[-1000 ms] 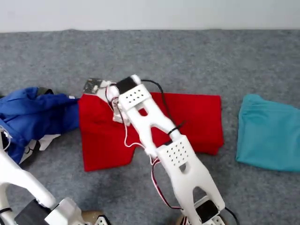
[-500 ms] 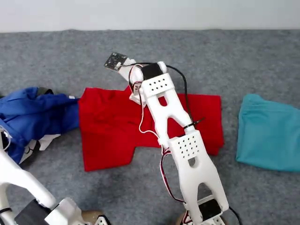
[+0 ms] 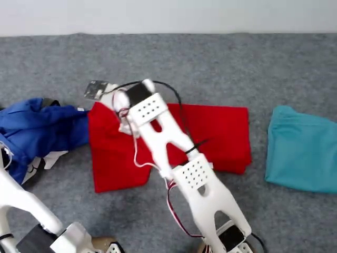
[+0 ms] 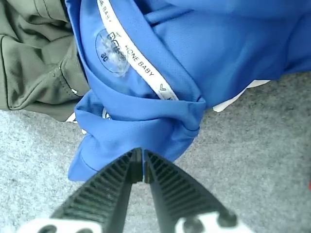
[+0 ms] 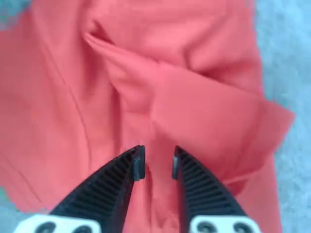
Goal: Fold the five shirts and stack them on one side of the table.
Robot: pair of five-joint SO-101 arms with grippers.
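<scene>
A red shirt (image 3: 221,134) lies spread flat mid-table, with a loose fold (image 5: 209,111) raised in the cloth. My right arm (image 3: 152,113) stretches over its left half. Just above that cloth, my right gripper (image 5: 156,165) stands open by a narrow gap, with nothing between its fingers. A crumpled blue shirt (image 3: 37,129) lies at the left, on top of an olive shirt (image 4: 34,53) and a white one (image 3: 52,157). My left gripper (image 4: 143,167) is shut and empty over the blue shirt's (image 4: 194,53) edge. A folded teal shirt (image 3: 300,147) lies at the right.
Grey carpet (image 3: 221,63) covers the table, bare along the far side up to the white wall (image 3: 168,16). The left arm's base (image 3: 31,211) occupies the near left corner, and the right arm's base (image 3: 226,237) the near middle.
The right arm swung out past the red shirt's far edge, then came back left over the shirt's left half. The left arm stayed put.
</scene>
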